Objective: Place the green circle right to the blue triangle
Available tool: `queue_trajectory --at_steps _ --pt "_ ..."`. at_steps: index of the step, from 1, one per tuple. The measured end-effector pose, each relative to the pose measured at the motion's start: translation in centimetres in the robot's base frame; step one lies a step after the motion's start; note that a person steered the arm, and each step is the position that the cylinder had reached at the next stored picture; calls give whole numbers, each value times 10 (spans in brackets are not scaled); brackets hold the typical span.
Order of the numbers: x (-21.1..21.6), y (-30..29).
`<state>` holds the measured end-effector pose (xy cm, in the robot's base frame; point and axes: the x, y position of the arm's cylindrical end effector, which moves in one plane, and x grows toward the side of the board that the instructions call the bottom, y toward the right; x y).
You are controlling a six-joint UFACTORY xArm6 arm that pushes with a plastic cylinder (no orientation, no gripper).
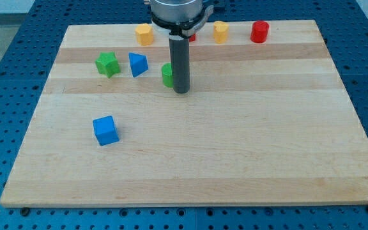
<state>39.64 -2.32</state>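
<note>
Wooden board (235, 160) (no writing): my tip (181, 91) touches green circle (167, 75).

Along my table's (190, 166) far edge sit two yellow blocks (145, 34) (220, 31) and a red cylinder (259, 31); a green star (107, 64) and blue cube (105, 130) lie toward the left edge.

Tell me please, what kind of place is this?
Probably a robotics lab test bench: a wooden board lies on a blue perforated table, small coloured blocks such as the blue cube are scattered about, and my tip stands beside the green circle.
</note>
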Motion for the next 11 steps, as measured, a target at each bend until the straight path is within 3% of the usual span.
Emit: queue_trajectory --at_steps 6,11 --pt "-18 -47" --pt "-24 -43"
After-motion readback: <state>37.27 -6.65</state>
